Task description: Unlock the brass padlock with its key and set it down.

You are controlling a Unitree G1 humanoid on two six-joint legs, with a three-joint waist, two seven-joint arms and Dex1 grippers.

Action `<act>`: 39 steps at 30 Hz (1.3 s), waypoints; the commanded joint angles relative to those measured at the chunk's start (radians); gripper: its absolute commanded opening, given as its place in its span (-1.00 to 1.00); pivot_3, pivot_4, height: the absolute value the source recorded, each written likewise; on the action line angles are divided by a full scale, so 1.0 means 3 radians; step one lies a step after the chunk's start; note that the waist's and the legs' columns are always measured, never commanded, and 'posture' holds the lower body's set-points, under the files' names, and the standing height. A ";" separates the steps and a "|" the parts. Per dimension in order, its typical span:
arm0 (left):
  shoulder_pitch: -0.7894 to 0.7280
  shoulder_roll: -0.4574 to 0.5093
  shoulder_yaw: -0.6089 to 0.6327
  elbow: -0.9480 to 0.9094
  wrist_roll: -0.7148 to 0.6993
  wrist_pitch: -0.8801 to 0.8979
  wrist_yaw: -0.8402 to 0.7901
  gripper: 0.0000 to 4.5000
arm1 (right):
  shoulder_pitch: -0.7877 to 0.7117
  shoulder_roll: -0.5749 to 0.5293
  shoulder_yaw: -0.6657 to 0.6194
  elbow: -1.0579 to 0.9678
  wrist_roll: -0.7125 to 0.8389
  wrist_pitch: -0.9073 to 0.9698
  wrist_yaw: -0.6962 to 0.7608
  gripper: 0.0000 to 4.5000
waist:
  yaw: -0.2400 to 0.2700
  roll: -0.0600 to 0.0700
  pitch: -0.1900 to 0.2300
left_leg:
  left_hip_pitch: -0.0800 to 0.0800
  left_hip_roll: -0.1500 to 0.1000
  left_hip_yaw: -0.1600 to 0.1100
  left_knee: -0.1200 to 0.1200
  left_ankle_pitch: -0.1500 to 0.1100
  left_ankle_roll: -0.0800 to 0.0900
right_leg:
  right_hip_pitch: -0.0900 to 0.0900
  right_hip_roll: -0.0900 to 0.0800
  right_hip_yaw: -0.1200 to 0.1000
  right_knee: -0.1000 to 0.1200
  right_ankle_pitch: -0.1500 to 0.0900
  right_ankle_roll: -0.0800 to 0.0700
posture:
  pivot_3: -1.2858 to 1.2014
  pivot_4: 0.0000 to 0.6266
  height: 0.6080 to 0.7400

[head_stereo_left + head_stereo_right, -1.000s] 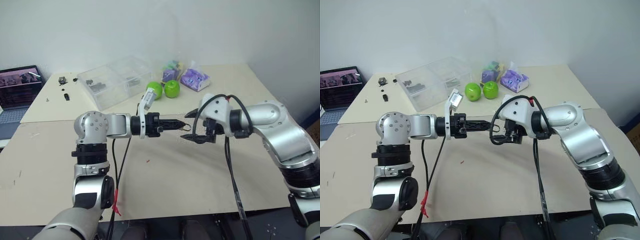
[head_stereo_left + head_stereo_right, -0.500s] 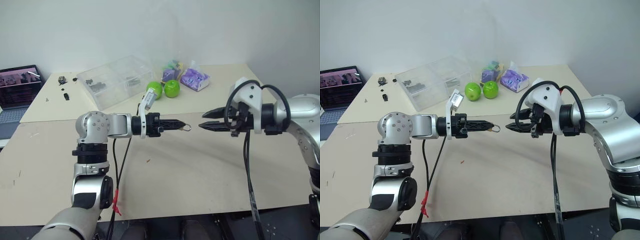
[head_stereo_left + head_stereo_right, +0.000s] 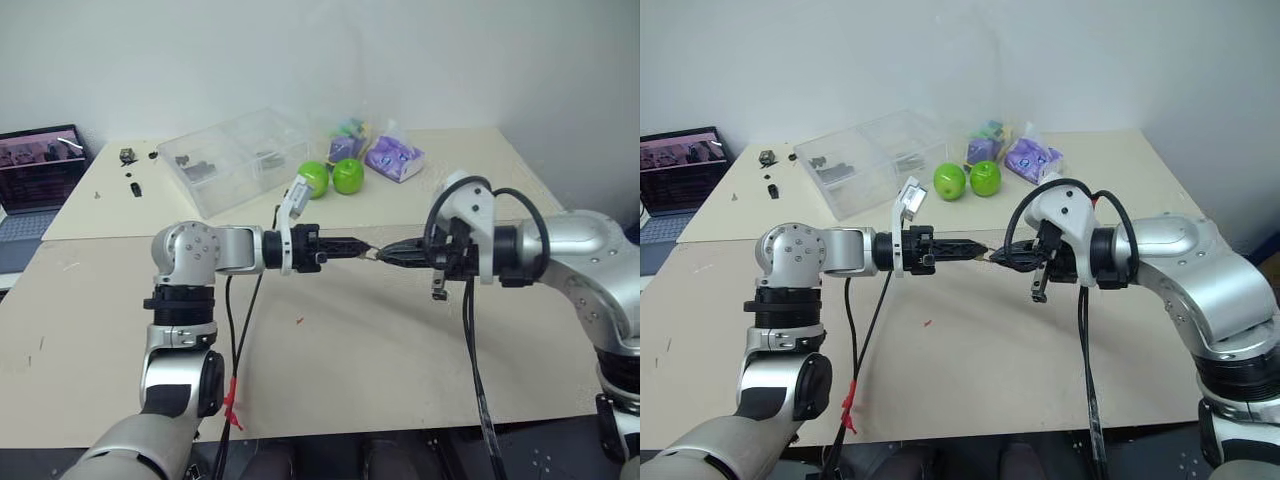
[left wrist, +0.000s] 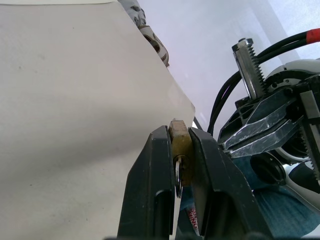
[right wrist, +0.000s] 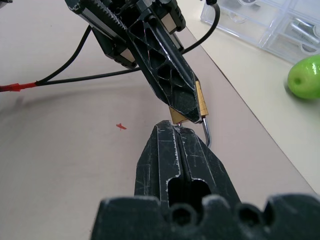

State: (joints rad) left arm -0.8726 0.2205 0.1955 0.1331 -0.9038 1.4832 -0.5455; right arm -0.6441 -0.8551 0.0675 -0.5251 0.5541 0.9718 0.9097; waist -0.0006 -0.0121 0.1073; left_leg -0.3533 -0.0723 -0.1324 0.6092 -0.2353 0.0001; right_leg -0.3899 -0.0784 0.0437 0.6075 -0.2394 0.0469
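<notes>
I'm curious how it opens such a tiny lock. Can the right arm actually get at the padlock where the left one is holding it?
Probably yes. The left gripper holds the brass padlock up in the air above the table, and the right gripper, shut, already has its tips at the padlock's shackle. Nothing stands between them.

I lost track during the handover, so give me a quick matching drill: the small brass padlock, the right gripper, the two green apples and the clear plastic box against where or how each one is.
Things:
1. small brass padlock
2. right gripper
3. two green apples
4. clear plastic compartment box

States or places:
A. on the far table, beside the purple packets
B. clamped between the left gripper's black fingers
C. fingers shut, tips at the padlock
D. on the far table, holding small parts

Pairs: 1-B, 2-C, 3-A, 4-D
</notes>
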 commanded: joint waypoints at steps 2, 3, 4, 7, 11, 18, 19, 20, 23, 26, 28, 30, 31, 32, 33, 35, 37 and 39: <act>-0.0095 0.0002 0.0036 -0.0079 -0.0054 -0.0027 -0.0015 -0.97 | 0.0001 0.0028 0.0038 -0.0011 -0.0079 -0.0124 -0.0086 -0.99 | 0.0003 0.0000 0.0000 | 0.0000 0.0000 0.0000 0.0001 0.0000 0.0000 | 0.0000 0.0000 0.0000 0.0001 0.0000 0.0000 | 0.03 -0.52 1.00; -0.0094 -0.0003 0.0039 -0.0088 -0.0056 -0.0021 -0.0007 -0.97 | 0.0005 0.0041 0.0056 0.0003 -0.0095 -0.0143 -0.0099 -0.99 | 0.0003 0.0000 0.0000 | 0.0000 0.0000 0.0000 0.0001 0.0000 0.0000 | 0.0000 0.0000 -0.0001 0.0001 0.0000 0.0000 | 0.03 -0.52 1.00; -0.0095 -0.0009 0.0051 -0.0094 -0.0067 -0.0008 0.0002 -0.97 | 0.0007 0.0053 0.0072 0.0017 -0.0112 -0.0160 -0.0114 -0.99 | 0.0001 -0.0001 0.0000 | 0.0000 0.0000 0.0000 0.0001 0.0000 0.0000 | 0.0000 0.0001 -0.0001 0.0001 0.0000 0.0000 | 0.03 -0.52 1.00; -0.0099 -0.0015 0.0079 -0.0114 -0.0088 0.0024 0.0026 -0.97 | 0.0013 0.0066 0.0093 0.0056 -0.0158 -0.0205 -0.0144 -0.99 | 0.0002 -0.0001 0.0000 | 0.0000 0.0000 0.0000 0.0001 0.0000 0.0000 | 0.0000 0.0001 -0.0001 0.0001 0.0000 0.0000 | 0.03 -0.52 1.00; -0.0098 -0.0017 0.0100 -0.0128 -0.0097 0.0045 0.0057 -0.97 | 0.0017 0.0068 0.0113 0.0113 -0.0221 -0.0263 -0.0158 -0.99 | 0.0002 -0.0001 0.0000 | 0.0000 0.0000 0.0000 0.0000 0.0000 0.0000 | 0.0000 0.0001 -0.0001 0.0001 0.0000 0.0000 | 0.03 -0.52 1.00; -0.0103 -0.0031 0.0136 -0.0140 -0.0105 0.0076 0.0099 -0.97 | 0.0018 0.0084 0.0164 0.0177 -0.0306 -0.0341 -0.0139 -0.99 | 0.0001 -0.0001 0.0001 | 0.0000 -0.0001 0.0000 0.0002 0.0000 0.0000 | 0.0000 0.0001 -0.0001 0.0001 0.0000 0.0000 | 0.03 -0.52 1.00; -0.0105 -0.0033 0.0141 -0.0139 -0.0104 0.0079 0.0104 -0.97 | 0.0018 0.0088 0.0174 0.0186 -0.0315 -0.0351 -0.0137 -0.99 | 0.0001 -0.0001 0.0000 | 0.0000 -0.0001 0.0000 0.0002 0.0000 0.0000 | 0.0000 0.0001 -0.0001 0.0001 0.0000 0.0000 | 0.03 -0.52 1.00; -0.0105 -0.0032 0.0144 -0.0139 -0.0103 0.0078 0.0105 -0.97 | 0.0017 0.0092 0.0185 0.0195 -0.0324 -0.0359 -0.0137 -0.99 | 0.0001 -0.0001 0.0000 | 0.0000 -0.0001 0.0000 0.0001 0.0000 0.0000 | 0.0000 0.0001 -0.0001 0.0001 0.0000 0.0000 | 0.03 -0.52 1.00; -0.0101 -0.0042 0.0160 -0.0110 -0.0082 0.0052 0.0131 -0.97 | 0.0014 0.0107 0.0222 0.0224 -0.0363 -0.0391 -0.0139 -0.99 | 0.0001 -0.0001 0.0000 | 0.0001 0.0000 0.0000 0.0001 0.0000 0.0000 | 0.0000 0.0001 -0.0001 0.0001 0.0000 0.0000 | 0.03 -0.52 1.00; -0.0097 -0.0059 0.0178 -0.0116 -0.0091 0.0055 0.0159 -0.97 | -0.0003 0.0141 0.0252 0.0254 -0.0399 -0.0412 -0.0155 -0.99 | 0.0001 -0.0001 0.0001 | 0.0001 0.0000 0.0000 0.0001 0.0000 0.0000 | 0.0000 0.0001 -0.0001 0.0001 0.0000 0.0000 | 0.03 -0.52 1.00; -0.0097 -0.0070 0.0190 -0.0131 -0.0107 0.0070 0.0180 -0.97 | -0.0007 0.0165 0.0256 0.0264 -0.0416 -0.0418 -0.0160 -0.99 | 0.0001 -0.0001 0.0001 | 0.0000 0.0000 0.0000 0.0001 0.0000 0.0000 | 0.0000 0.0001 -0.0001 0.0002 0.0000 0.0000 | 0.03 -0.52 1.00; -0.0115 -0.0077 0.0217 -0.0135 -0.0126 0.0088 0.0200 -0.97 | -0.0007 0.0192 0.0266 0.0281 -0.0447 -0.0429 -0.0167 -0.99 | 0.0001 -0.0001 0.0001 | 0.0001 0.0000 0.0000 0.0001 0.0000 0.0000 | 0.0000 0.0001 -0.0001 0.0001 0.0000 0.0000 | 0.03 -0.52 1.00; -0.0122 -0.0081 0.0228 -0.0136 -0.0133 0.0096 0.0208 -0.97 | -0.0006 0.0201 0.0270 0.0289 -0.0459 -0.0434 -0.0169 -0.99 | 0.0000 -0.0001 0.0000 | 0.0001 0.0000 0.0000 0.0001 0.0000 0.0000 | 0.0000 0.0001 -0.0001 0.0001 0.0000 0.0000 | 0.03 -0.52 1.00; -0.0129 -0.0087 0.0241 -0.0139 -0.0142 0.0104 0.0216 -0.97 | -0.0003 0.0208 0.0272 0.0297 -0.0472 -0.0439 -0.0168 -0.99 | 0.0000 -0.0001 0.0000 | 0.0001 0.0000 0.0000 0.0000 0.0000 0.0000 | 0.0000 0.0001 -0.0001 0.0001 0.0000 0.0000 | 0.03 -0.52 1.00; -0.0136 -0.0090 0.0253 -0.0145 -0.0150 0.0115 0.0221 -0.97 | 0.0001 0.0213 0.0279 0.0310 -0.0490 -0.0452 -0.0166 -0.99 | 0.0000 -0.0001 0.0000 | 0.0001 0.0000 0.0000 0.0000 0.0000 0.0000 | 0.0000 0.0001 -0.0001 0.0001 0.0000 0.0000 | 0.03 -0.52 1.00; -0.0143 -0.0099 0.0265 -0.0162 -0.0162 0.0135 0.0230 -0.97 | 0.0012 0.0219 0.0285 0.0340 -0.0520 -0.0484 -0.0158 -0.99 | 0.0001 -0.0001 0.0000 | 0.0002 0.0000 0.0000 0.0000 0.0000 0.0000 | 0.0000 0.0002 -0.0001 0.0001 0.0000 0.0000 | 0.03 -0.52 1.00; -0.0143 -0.0098 0.0274 -0.0173 -0.0168 0.0152 0.0230 -0.97 | 0.0014 0.0224 0.0290 0.0376 -0.0546 -0.0522 -0.0158 -0.99 | 0.0000 -0.0001 0.0000 | 0.0002 0.0000 0.0000 0.0000 0.0000 0.0000 | 0.0000 0.0002 -0.0001 0.0001 0.0000 0.0000 | 0.03 -0.52 1.00; -0.0136 -0.0091 0.0275 -0.0174 -0.0162 0.0158 0.0227 -0.97 | 0.0016 0.0227 0.0293 0.0411 -0.0564 -0.0558 -0.0155 -0.99 | -0.0001 -0.0001 0.0000 | 0.0002 0.0000 0.0000 0.0000 0.0000 0.0000 | 0.0000 0.0002 -0.0001 0.0002 0.0000 0.0000 | 0.03 -0.52 1.00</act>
State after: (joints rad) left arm -0.8727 0.1949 0.2545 0.1292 -0.9095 1.5280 -0.4602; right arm -0.6364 -0.7868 0.1602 -0.4103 0.4061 0.8259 0.8696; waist -0.0011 -0.0123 0.1075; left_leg -0.3528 -0.0723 -0.1324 0.6093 -0.2352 -0.0001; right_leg -0.3898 -0.0778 0.0434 0.6081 -0.2394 0.0469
